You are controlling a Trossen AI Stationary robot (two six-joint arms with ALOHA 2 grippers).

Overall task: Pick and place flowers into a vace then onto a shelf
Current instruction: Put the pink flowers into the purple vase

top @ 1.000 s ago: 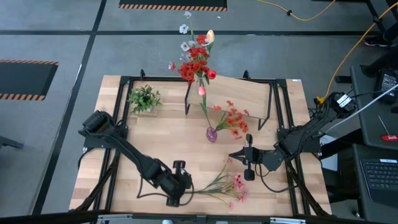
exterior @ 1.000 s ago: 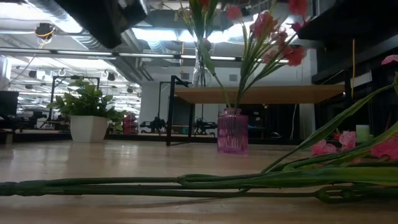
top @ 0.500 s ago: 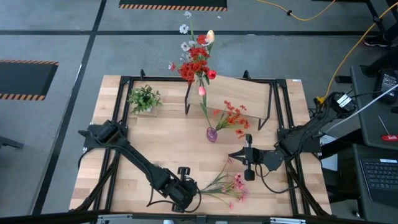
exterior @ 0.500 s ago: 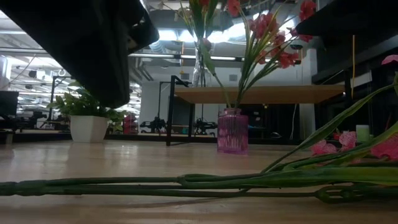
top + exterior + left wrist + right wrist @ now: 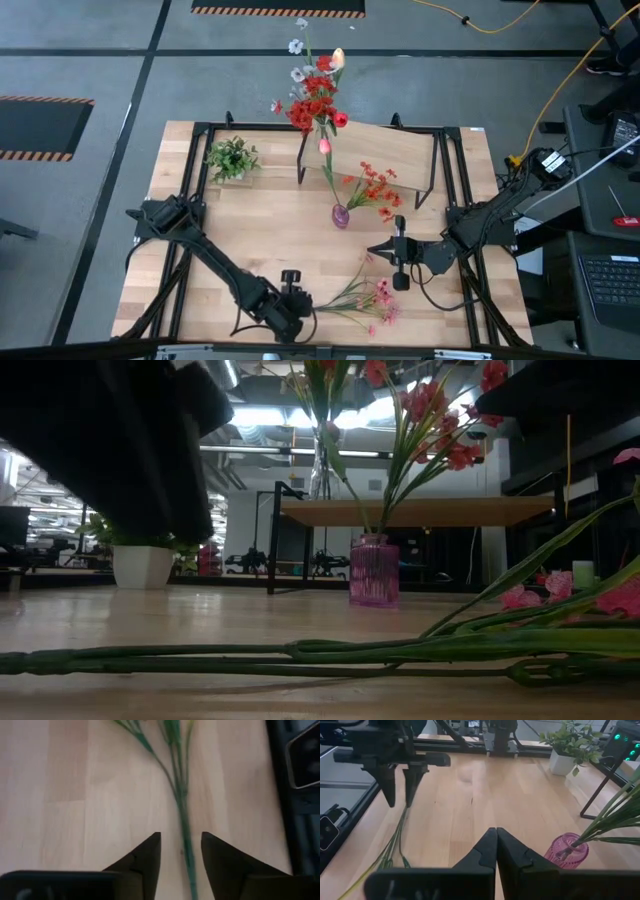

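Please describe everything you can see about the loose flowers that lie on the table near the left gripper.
The loose flowers lie flat on the table near its front edge: thin green stalks bunched together, pink blooms at the far end. They look artificial. The left gripper hangs over the stalk ends, fingers open, one stalk between them; contact is not visible.

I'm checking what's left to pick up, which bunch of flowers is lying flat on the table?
The pink-bloomed stems at the table's front edge, by the left gripper; the other bunches stand upright in vases.
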